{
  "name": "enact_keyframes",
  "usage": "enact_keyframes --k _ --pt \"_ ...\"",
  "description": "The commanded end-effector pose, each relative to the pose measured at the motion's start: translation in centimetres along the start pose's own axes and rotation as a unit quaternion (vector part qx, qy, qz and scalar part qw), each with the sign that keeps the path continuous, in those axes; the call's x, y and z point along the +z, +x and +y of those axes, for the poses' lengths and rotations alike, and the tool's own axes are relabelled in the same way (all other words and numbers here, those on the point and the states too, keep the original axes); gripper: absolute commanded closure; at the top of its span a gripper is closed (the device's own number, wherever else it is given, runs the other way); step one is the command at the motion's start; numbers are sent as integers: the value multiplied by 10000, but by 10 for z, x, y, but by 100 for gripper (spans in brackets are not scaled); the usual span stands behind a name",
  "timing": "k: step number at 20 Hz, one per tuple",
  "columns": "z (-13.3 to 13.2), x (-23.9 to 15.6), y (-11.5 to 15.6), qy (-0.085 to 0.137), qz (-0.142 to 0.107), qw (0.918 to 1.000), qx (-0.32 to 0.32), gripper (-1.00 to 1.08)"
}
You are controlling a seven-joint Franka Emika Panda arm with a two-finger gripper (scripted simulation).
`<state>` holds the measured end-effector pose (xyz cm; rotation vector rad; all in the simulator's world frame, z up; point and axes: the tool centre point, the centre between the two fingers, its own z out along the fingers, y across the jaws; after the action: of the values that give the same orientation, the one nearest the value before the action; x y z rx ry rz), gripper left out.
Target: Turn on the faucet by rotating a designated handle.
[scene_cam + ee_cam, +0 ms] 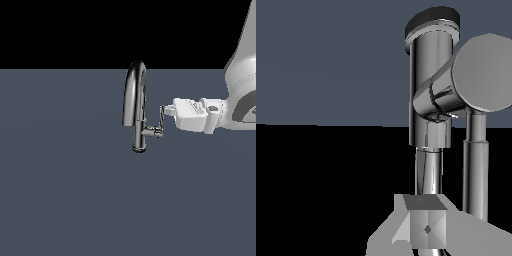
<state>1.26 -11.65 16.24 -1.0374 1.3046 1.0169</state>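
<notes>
Chrome faucet [135,100] (arched spout), thin handle [161,121] beside tool [167,112].

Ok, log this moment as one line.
gripper at handle | jaw state unclear | faucet upright | turn not confirmed

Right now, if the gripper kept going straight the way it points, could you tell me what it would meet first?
Most likely the handle: the gripper points toward the exterior view's left, and its fingers already sit at the thin lever. Behind that stands the faucet stem. Depth is unclear, so contact cannot be confirmed.
</notes>
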Motion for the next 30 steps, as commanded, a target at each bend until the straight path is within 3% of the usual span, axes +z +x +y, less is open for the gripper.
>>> enact_keyframes --k 1,14,15,30 --pt "8 0 -1 0 0 10000 0 108" --pt "46 0 -6 0 0 10000 0 108" --pt "39 -6 -5 72 43 10000 -24 108" --pt "98 0 32 2 0 10000 -2 108"
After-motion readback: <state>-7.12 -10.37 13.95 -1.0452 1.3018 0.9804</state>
